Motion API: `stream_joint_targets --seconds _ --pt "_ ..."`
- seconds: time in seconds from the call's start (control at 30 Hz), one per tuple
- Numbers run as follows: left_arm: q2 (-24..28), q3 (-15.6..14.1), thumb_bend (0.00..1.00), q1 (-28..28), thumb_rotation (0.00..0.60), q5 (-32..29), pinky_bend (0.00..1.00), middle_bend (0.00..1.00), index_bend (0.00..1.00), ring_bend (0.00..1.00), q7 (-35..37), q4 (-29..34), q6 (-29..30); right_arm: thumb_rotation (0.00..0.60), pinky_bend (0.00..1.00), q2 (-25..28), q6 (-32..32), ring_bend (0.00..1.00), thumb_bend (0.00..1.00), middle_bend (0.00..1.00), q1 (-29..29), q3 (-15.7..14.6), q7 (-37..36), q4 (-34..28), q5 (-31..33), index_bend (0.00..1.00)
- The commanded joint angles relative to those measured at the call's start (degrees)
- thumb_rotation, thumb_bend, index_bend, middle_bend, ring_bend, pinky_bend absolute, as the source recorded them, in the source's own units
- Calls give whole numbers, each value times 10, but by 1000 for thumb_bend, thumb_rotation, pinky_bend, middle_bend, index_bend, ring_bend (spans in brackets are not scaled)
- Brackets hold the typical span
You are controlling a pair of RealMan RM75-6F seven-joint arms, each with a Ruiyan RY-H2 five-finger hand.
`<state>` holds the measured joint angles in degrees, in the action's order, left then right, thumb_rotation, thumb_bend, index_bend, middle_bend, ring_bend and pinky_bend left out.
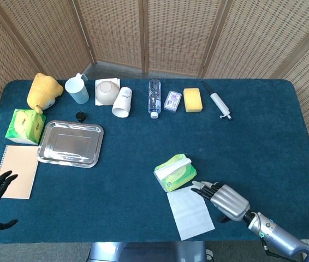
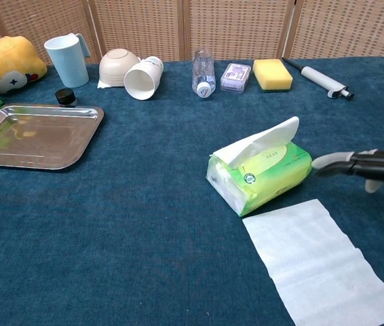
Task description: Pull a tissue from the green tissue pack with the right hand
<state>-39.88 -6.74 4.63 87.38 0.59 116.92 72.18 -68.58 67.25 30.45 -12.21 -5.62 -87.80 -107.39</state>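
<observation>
My right robot hand (image 1: 224, 197) released, fingers straight, beside flat white tissue sheet (image 2: 321, 263) on blue table (image 1: 143, 136); green tissue pack (image 2: 263, 171) near.

No legible text, printing on green tissue pack (image 2: 263, 173) too small to read

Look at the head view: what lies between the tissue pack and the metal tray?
Nothing: between the tissue pack and the tray there is only bare blue tablecloth, as the head view shows. The chest view agrees.
</observation>
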Motion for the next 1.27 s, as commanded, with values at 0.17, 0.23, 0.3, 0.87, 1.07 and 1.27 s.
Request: stream_joint_targets --seconds 0.17,0.23,0.3,0.87,1.07,1.27 --pt "0 -1 0 -1 600 3 0 0 0 0 0 1 2 599 333 10 64 141 1 77 -30 17 -9 35 11 13" --pt "0 -1 0 0 600 2 0 0 0 0 0 1 1 598 333 9 94 154 1 92 -44 25 -15 52 15 30" --pt "-1 -1 0 0 600 2 0 0 0 0 -2 1 1 596 324 6 125 164 1 102 -57 33 -25 69 19 43" --pt "1 -8 0 -16 600 31 0 0 0 0 -7 5 33 597 164 -39 281 0 0 0 -153 88 -85 176 74 0" --pt "6 -10 0 -20 600 45 0 0 0 0 5 -1 44 596 156 -27 282 0 0 0 -168 93 -73 161 86 0" --pt "7 -11 0 -25 600 56 0 0 0 0 9 -5 55 595 156 -11 268 0 0 0 -180 90 -59 134 96 0"
